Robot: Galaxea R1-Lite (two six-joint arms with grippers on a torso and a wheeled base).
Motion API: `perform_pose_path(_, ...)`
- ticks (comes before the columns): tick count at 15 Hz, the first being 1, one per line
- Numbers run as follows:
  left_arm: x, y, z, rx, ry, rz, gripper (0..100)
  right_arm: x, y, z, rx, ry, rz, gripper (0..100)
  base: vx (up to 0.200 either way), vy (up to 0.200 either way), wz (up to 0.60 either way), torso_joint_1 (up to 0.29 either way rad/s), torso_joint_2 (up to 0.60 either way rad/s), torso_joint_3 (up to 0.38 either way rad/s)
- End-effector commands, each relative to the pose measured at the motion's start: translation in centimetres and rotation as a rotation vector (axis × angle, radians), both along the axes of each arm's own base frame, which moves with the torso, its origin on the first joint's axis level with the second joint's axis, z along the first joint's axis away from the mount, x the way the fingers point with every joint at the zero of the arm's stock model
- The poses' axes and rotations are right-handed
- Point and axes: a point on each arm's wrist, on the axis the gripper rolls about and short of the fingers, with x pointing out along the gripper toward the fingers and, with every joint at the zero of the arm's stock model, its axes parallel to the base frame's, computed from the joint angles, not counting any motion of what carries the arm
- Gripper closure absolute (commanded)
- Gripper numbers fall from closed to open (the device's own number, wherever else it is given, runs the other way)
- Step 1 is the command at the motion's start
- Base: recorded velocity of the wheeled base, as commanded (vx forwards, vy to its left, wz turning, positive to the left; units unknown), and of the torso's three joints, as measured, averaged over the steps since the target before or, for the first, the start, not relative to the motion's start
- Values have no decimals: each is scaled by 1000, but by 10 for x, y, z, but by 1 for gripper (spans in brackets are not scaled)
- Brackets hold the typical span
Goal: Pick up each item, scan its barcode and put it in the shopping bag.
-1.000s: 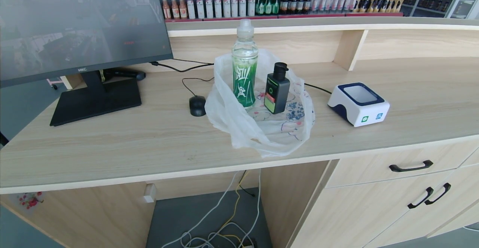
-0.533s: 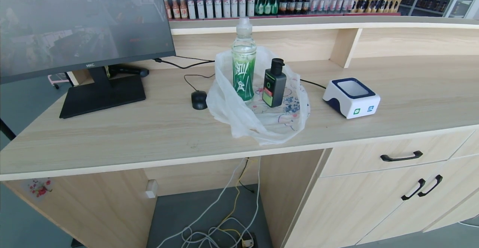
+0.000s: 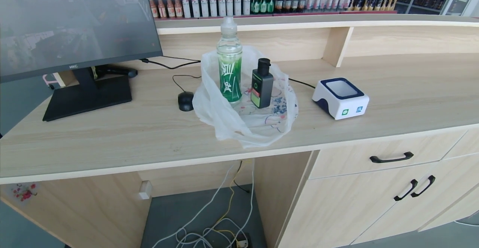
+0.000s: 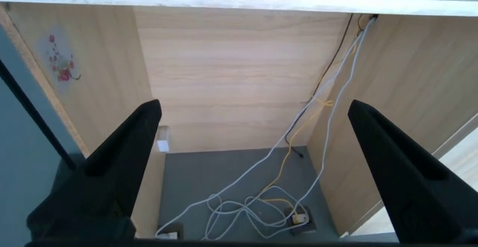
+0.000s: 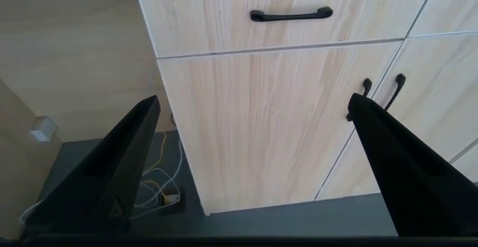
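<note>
A white plastic shopping bag (image 3: 224,122) lies spread on the wooden counter (image 3: 112,135). Standing upright in it are a tall green-labelled drink bottle (image 3: 229,68) and a small dark pump bottle (image 3: 261,85). A white and blue barcode scanner (image 3: 340,98) sits just right of the bag. My left gripper (image 4: 254,120) hangs open below the counter's edge, facing the knee space with cables. My right gripper (image 5: 254,105) is open too, low in front of the drawer and cupboard doors. Nothing is between either pair of fingers.
A monitor (image 3: 71,23) on a black stand fills the counter's left end, with a black mouse (image 3: 185,101) and its cable beside the bag. A raised shelf (image 3: 336,23) runs along the back. Drawer handles (image 5: 291,14) and loose cables (image 4: 246,202) are below.
The whole head view has shifted, so the camera moved. The bag, bottles and scanner keep their places relative to one another.
</note>
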Motion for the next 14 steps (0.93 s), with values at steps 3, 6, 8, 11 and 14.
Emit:
perform_pose_path(3,0,0,0,-5,-1,0,0,0,0,0,-1,0,0,0,0,-200,0,2,2,4)
perform_pose_path(6,0,0,0,-5,-1,0,0,0,0,0,1,2,0,0,0,-200,0,5,5,1)
perform_pose_path(8,0,0,0,-5,-1,0,0,0,0,0,-1,2,2,0,0,-200,0,0,0,0)
perform_pose_path(11,0,0,0,-5,-1,2,0,0,0,0,-1,2,2,0,0,-200,400,-11,19,15)
perform_pose_path(14,0,0,0,-7,-1,0,0,0,0,0,1,2,2,0,0,-200,0,-152,307,144)
